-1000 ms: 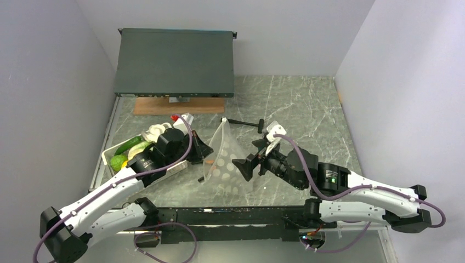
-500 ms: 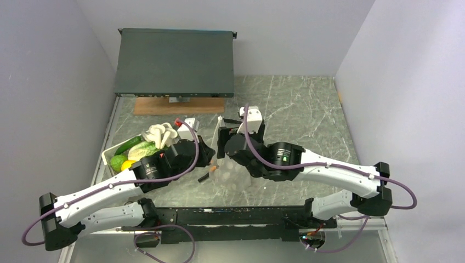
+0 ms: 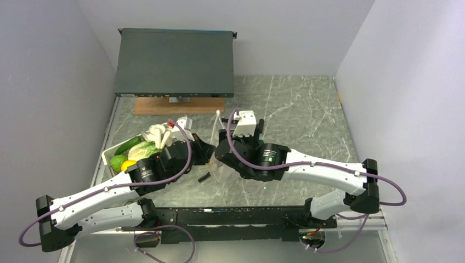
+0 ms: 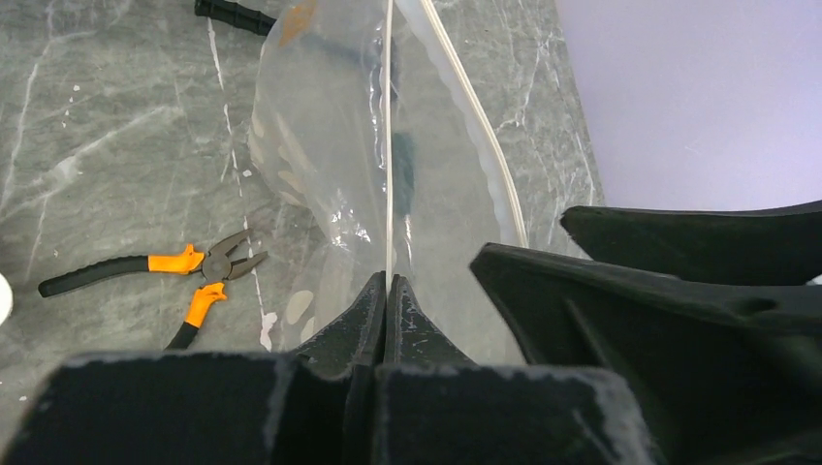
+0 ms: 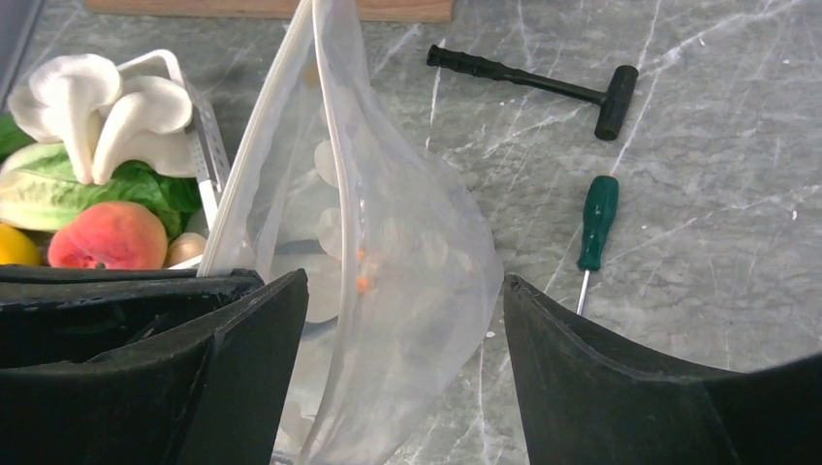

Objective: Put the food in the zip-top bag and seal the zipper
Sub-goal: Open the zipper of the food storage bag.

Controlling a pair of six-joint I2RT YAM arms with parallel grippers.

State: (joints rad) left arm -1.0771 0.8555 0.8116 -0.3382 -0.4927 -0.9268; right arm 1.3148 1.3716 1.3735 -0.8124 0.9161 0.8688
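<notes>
Barely started: left gripper [image 4: 387,287] pinches bag [image 4: 320,155] rim, right gripper [image 5: 402,291] spread around it; food [image 5: 109,235] unbagged in basket [image 5: 207,147], zipper [image 4: 475,126] unsealed.

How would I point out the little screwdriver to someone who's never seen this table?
On the grey-green marble table, look to the right of the clear zip-top bag in the right wrist view. Two tools lie on the bare stone there; the screwdriver is the nearer one. Its green handle and thin metal shaft set it apart from the all-black, T-shaped hammer beyond it.
</notes>
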